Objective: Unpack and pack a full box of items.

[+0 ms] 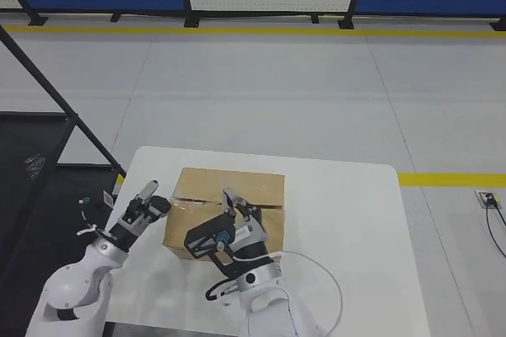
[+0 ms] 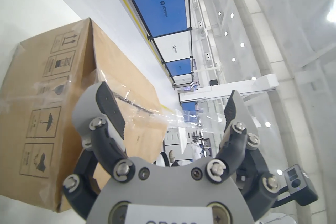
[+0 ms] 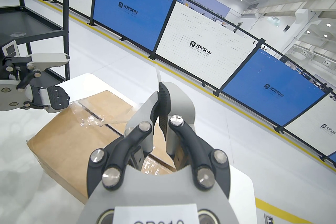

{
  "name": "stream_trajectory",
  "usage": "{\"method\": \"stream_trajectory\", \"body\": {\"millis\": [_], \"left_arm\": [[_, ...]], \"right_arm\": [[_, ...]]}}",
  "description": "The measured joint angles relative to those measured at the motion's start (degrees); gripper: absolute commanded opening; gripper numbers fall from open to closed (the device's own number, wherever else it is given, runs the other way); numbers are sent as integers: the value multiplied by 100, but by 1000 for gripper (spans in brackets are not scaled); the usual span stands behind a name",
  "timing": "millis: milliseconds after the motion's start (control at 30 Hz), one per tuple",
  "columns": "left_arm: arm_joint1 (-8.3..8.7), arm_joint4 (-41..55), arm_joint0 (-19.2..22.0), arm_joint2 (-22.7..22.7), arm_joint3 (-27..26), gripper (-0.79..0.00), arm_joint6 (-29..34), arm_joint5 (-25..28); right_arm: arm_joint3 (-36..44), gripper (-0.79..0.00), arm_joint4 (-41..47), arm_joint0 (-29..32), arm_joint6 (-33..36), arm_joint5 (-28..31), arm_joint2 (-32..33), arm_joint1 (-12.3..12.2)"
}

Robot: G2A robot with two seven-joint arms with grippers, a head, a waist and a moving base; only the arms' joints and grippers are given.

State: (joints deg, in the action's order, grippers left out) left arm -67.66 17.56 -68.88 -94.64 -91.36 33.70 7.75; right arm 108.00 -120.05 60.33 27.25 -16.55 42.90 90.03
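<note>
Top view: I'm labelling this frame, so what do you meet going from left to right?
The black rack → left gripper → cardboard box → floor socket.

Matt cardboard box (image 1: pixel 232 181), glossy clear tape (image 3: pixel 89 118)

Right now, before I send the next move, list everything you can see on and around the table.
Cardboard box: one, brown, middle of the table, flaps shut.
Clear tape: one strip, transparent, partly lifted off the box's top seam, one end pinched in the right gripper.
Table: one, white, under the box.
Rack: one, black, on the floor beside the table, on the left arm's side.
Fence panels: several, blue and white, along the yellow floor line beyond the table.
Floor socket: one, with a black cable, on the floor on the right arm's side.
Left gripper: open, at the box's end.
Right gripper: shut on the tape, above the box.
</note>
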Motion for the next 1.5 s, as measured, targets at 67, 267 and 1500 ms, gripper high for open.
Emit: {"method": "stream_trajectory", "body": {"millis": [67,267,1500], "left_arm": [[-3,433,118,-14,125,0,172,-55],[20,532,462,118,529,0,458,-165],[69,305,761,522,1071,0,265,-100]], "right_arm": [[-40,-785,31,-7,-2,40,34,26],[-129,-785,101,6,-70,128,126,90],[-22,-785,-361,87,-532,1380,515,289]]}}
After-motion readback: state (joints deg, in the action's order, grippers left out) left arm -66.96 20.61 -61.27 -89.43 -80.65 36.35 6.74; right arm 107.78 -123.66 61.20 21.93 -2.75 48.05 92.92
